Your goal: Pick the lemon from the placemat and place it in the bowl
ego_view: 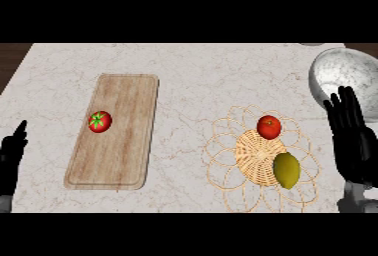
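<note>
Head view: lemon (pixel 286 170) left of right hand (pixel 354 140)

— What carries everything?

— A pale marbled counter (pixel 192 65), dark wood showing past its far corners.

— What sits directly on it?

— A long wooden cutting board (pixel 125 145) lies left of centre, running away from the near edge. A woven wicker placemat (pixel 255 150) with looped edging lies right of centre, well apart from the board. A speckled grey bowl (pixel 343 75) stands at the far right, beyond the placemat.
</note>
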